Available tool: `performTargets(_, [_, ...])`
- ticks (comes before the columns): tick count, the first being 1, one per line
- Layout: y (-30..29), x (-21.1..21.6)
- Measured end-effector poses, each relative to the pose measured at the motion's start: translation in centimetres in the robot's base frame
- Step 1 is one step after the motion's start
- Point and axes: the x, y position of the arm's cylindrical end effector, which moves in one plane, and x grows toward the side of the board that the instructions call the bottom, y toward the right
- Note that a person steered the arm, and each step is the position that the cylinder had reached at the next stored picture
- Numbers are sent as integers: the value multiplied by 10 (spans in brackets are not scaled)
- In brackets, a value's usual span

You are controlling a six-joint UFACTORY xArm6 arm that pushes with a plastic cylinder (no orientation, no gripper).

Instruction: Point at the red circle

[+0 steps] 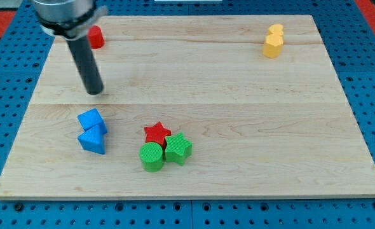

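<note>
The red circle (96, 37) stands near the board's top left corner, partly hidden behind the rod. My tip (95, 91) rests on the board below it, well apart from it, toward the view's bottom. A blue cube (91, 120) and a blue triangle (92, 140) lie together below my tip. A red star (157, 133), a green circle (152, 156) and a green star (178, 149) cluster near the bottom centre. A yellow block (273, 41) sits at the top right.
The wooden board (238, 95) lies on a blue perforated table (372, 76). The arm's grey housing (63, 14) hangs over the board's top left corner.
</note>
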Motion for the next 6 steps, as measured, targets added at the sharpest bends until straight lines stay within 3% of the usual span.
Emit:
performTargets(1, [-56,-10])
performTargets(3, [-67,-112])
performTargets(4, [-42,-160])
performTargets(5, [2,-177])
performTargets(6, [1,-145])
